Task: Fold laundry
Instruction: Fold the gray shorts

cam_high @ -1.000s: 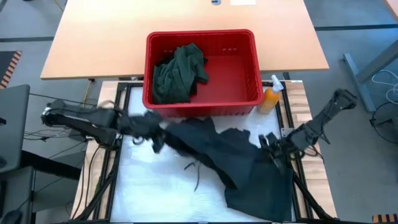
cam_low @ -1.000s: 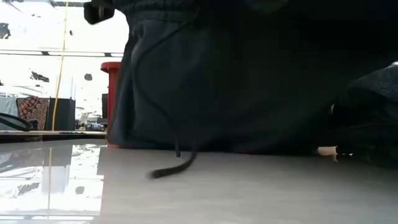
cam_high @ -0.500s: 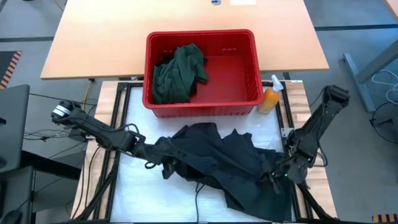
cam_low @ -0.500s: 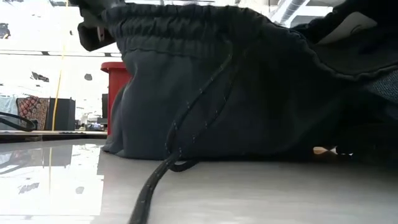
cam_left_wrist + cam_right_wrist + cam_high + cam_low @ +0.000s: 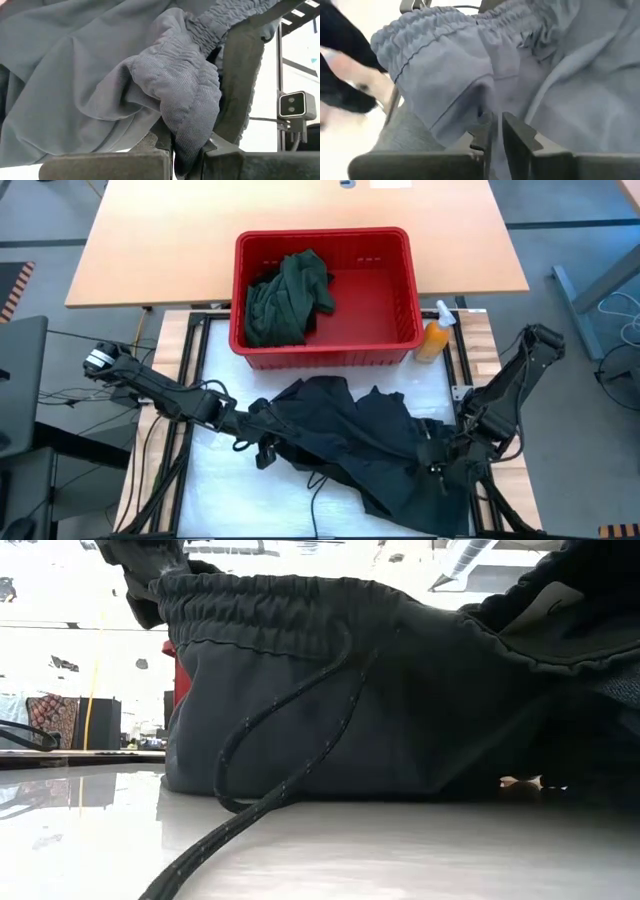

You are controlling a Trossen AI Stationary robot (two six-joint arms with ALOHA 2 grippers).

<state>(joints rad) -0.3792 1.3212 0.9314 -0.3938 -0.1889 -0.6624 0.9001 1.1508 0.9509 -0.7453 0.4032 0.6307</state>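
Left gripper [image 5: 187,150] clamped on elastic waistband of dark garment [image 5: 350,435], presumably to spread it flat for folding. Right gripper [image 5: 497,131] over the garment's body, fingers slightly parted, cloth between. Green shirt [image 5: 288,295] waiting in red basket [image 5: 400,240]. No legible writing anywhere.

Dark drawstring garment [image 5: 360,435] lies crumpled on the table; green garment [image 5: 288,298] heaped in basket.

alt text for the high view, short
A dark garment lies crumpled on the white table, the left gripper shut on its edge and the right gripper over its body. Behind, a red basket holds a green garment.
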